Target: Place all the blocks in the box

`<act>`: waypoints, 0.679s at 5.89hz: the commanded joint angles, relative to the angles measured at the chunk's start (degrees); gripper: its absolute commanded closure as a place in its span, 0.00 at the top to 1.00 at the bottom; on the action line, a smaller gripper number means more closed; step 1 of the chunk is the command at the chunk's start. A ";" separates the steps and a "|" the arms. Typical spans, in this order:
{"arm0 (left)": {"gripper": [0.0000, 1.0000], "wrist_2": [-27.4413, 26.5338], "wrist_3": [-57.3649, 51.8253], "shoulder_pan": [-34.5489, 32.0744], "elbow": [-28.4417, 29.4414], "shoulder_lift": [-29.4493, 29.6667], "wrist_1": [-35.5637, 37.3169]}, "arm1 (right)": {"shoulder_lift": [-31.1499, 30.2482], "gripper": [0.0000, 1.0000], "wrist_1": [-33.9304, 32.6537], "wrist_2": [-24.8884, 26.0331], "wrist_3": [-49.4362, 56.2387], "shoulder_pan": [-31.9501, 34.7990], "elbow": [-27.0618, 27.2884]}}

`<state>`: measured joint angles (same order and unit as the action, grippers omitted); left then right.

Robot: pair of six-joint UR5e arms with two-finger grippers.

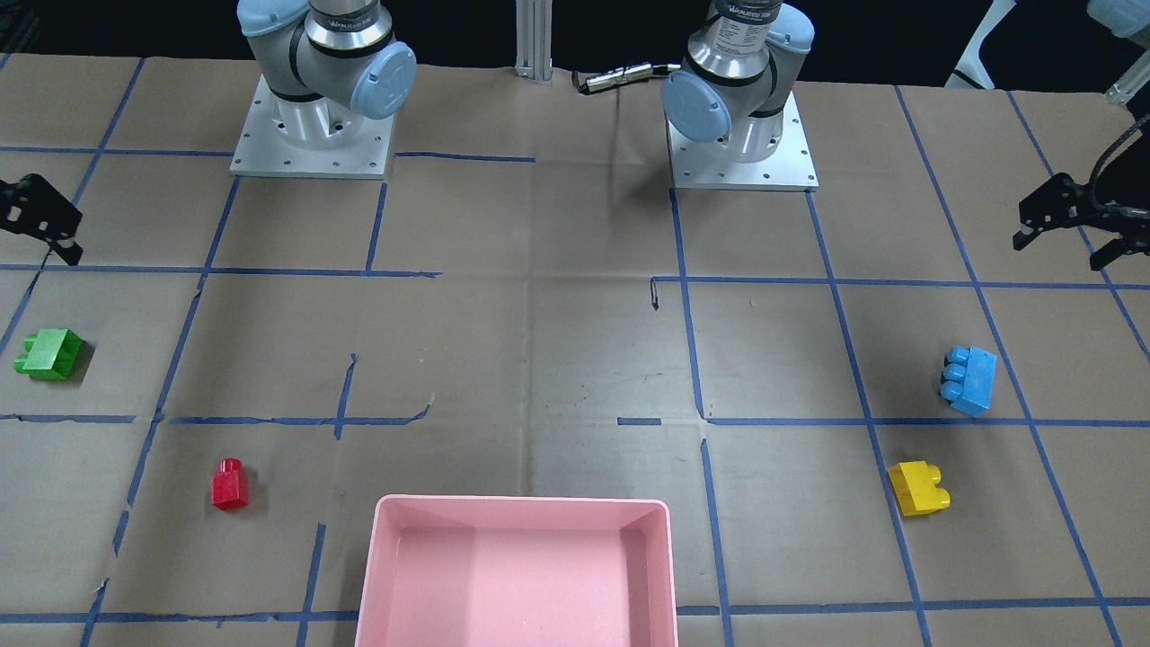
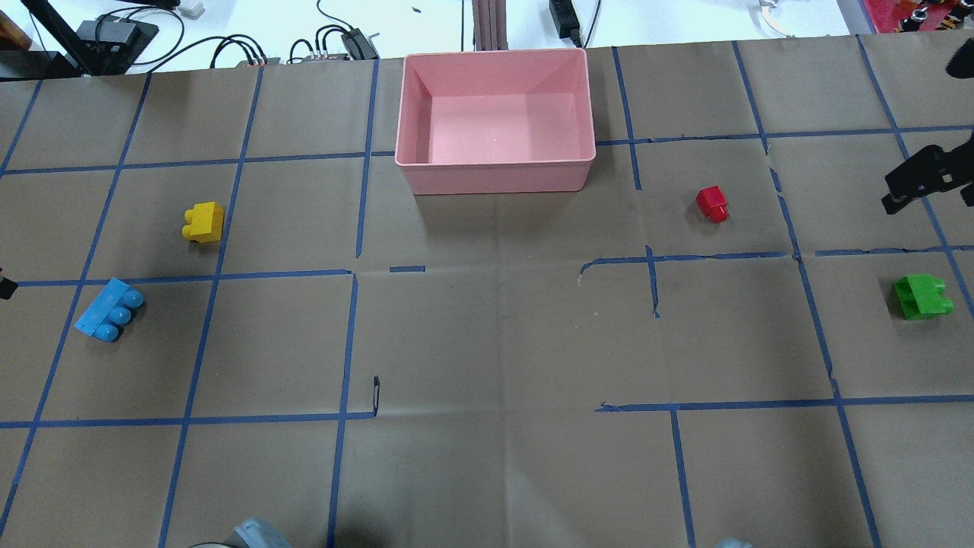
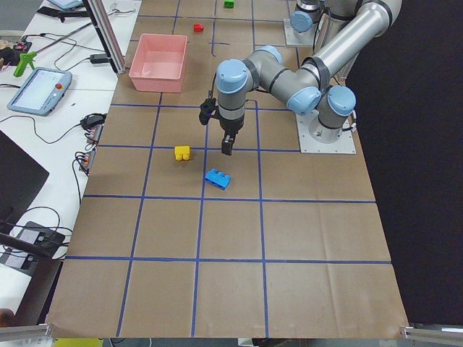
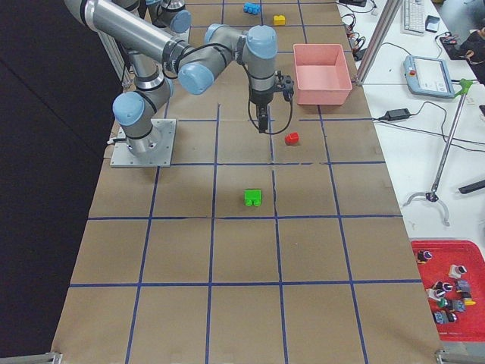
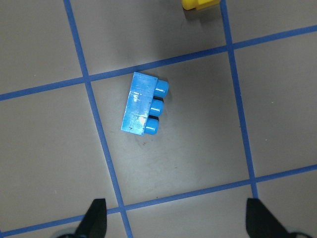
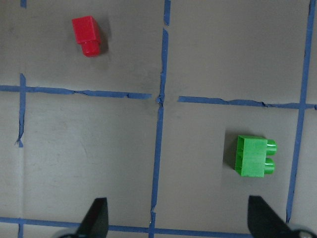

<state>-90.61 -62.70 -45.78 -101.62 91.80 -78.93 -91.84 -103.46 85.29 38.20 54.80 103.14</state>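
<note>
Though cropped overhead, left fingertips (image 5: 95,219) apart

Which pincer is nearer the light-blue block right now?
Left. The left pincer hovers open above the table close to the light-blue block. The right pincer is at the table's opposite end, over by the green block.

Even, bright overhead light; soft short shadows (faint under the bricks); all views sharp.
</note>
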 commanded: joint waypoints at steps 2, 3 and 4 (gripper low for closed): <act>1.00 0.26 -4.45 0.08 -4.19 5.90 8.39 | 4.81 1.00 -2.87 -11.55 8.45 -13.30 2.50; 1.00 0.26 -4.27 -0.27 -4.29 9.51 12.70 | 6.74 1.00 -4.37 -13.99 9.25 -13.31 3.64; 0.99 0.61 -3.58 -0.45 -4.73 12.67 16.40 | 8.24 0.99 -8.47 -12.54 9.70 -13.31 6.52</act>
<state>-90.22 -66.75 -46.04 -105.94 101.38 -66.21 -85.25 -108.63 72.43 47.26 41.65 107.33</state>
